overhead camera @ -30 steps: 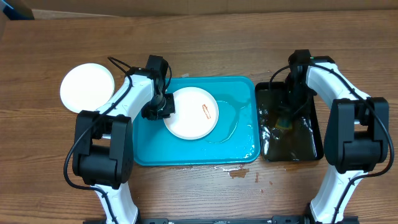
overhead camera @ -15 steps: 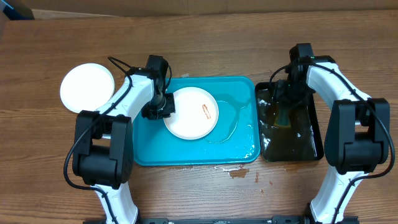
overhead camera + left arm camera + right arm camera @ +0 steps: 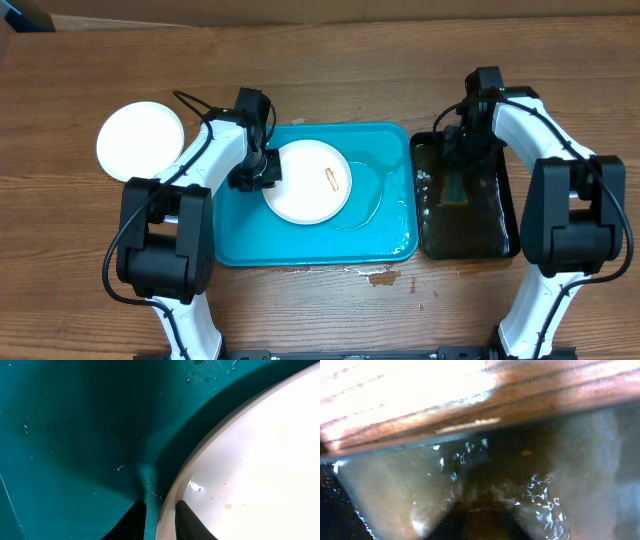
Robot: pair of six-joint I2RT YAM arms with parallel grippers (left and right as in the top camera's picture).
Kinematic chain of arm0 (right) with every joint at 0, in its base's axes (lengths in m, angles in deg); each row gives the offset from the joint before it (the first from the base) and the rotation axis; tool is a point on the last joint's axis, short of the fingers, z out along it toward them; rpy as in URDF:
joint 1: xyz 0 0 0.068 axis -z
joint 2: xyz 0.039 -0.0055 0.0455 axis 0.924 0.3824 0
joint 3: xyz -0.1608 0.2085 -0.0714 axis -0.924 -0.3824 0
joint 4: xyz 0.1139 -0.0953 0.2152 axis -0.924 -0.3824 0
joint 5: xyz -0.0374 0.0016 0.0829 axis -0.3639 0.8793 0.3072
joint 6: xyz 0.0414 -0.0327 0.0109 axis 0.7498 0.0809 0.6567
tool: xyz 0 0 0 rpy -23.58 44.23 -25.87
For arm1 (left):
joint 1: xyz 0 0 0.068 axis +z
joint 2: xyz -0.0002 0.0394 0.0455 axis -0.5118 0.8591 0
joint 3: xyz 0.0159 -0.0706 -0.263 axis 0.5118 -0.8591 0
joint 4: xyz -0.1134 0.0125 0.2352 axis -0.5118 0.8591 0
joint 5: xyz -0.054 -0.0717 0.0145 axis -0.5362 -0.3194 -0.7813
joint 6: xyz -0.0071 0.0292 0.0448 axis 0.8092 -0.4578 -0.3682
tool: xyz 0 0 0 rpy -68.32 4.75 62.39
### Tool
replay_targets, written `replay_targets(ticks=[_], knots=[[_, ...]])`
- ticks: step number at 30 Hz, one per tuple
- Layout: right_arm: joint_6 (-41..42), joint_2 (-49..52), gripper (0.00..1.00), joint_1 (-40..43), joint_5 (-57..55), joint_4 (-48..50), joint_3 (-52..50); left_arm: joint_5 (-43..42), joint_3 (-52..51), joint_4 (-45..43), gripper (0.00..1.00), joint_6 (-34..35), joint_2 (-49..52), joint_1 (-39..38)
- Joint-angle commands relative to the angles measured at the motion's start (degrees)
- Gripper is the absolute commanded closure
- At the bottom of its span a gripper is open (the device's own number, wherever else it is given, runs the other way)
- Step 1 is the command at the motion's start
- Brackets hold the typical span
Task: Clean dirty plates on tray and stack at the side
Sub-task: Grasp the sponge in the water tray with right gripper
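Where the overhead camera looks straight down, a brown wood-grain table (image 3: 320, 60) fills nearly the whole view, its grain running side to side. At its middle lies the large turquoise-blue rectangular plastic tray (image 3: 240, 235), with rounded corners and a raised rim; a glossy wet film (image 3: 385, 205) shines across its right half. Just beside the tray's right edge sits a narrow black rectangular tray (image 3: 505, 235) holding murky brown liquid (image 3: 420, 495), which the right wrist view shows only as a blur flecked with glints. One round white shallow plate (image 3: 300, 190) rests inside the turquoise tray, left of centre. A second round white plate (image 3: 140, 140) sits on the bare wood to the left, apart from the tray. The left gripper (image 3: 161, 519) is low over the tray's left side, its two dark fingers (image 3: 136, 521) parted astride the rim of the plate on the tray, one inside and one outside. The right gripper (image 3: 458, 172) hangs over the black tray; whether its fingers are parted or clenched I cannot tell. A small orange-brown smear (image 3: 331, 178) marks the plate on the tray, with faint specks (image 3: 227, 506) near the rim. A reddish-brown stain (image 3: 385, 278) spots the wood in front of the tray.
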Motion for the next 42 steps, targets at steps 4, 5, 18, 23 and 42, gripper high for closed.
replay_targets(ticks=[4, 5, 18, 23, 42], knots=[[-0.5, 0.5, 0.44, 0.2, 0.5, -1.1, 3.6, 0.2, -0.3, -0.2, 0.77, 0.9, 0.2, -0.1], [-0.4, 0.5, 0.36, 0.2, 0.5, -2.2, 4.4, 0.2, -0.3, -0.2, 0.76, 0.9, 0.2, -0.1], [-0.4, 0.5, 0.32, 0.1, 0.5, -19.2, 7.6, -0.1, -0.3, -0.3, 0.77, 0.9, 0.2, -0.1], [-0.2, 0.5, 0.32, 0.1, 0.5, -14.8, 2.6, -0.1, -0.3, -0.3, 0.77, 0.9, 0.2, -0.1], [-5.0, 0.5, 0.96, 0.3, 4.4, -13.1, 1.6, -0.2, -0.3, -4.5, 0.78, 0.8, 0.2, -0.1]])
